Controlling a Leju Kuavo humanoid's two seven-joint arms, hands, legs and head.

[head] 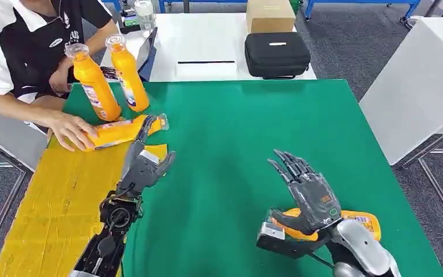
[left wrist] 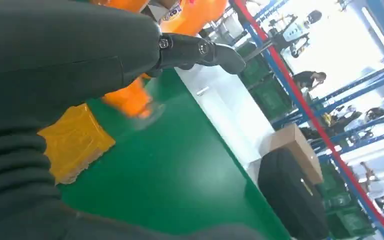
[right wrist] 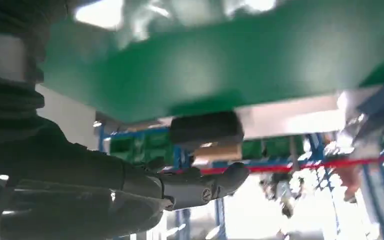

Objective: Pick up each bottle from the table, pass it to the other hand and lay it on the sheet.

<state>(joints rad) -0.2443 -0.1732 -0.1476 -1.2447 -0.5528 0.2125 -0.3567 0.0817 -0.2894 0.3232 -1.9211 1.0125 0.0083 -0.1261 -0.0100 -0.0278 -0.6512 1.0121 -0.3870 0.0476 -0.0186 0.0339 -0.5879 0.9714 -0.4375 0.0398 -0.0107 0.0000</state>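
A person [head: 23,40] in a black and white shirt sits at the far left corner of the green counter [head: 248,133]. Behind the counter stands a white table [head: 207,46]. On it lie a black case [head: 277,53], a cardboard box [head: 270,14] just behind the case, and a clear bottle [head: 145,12] near its left end. The floor [head: 352,52] is grey.
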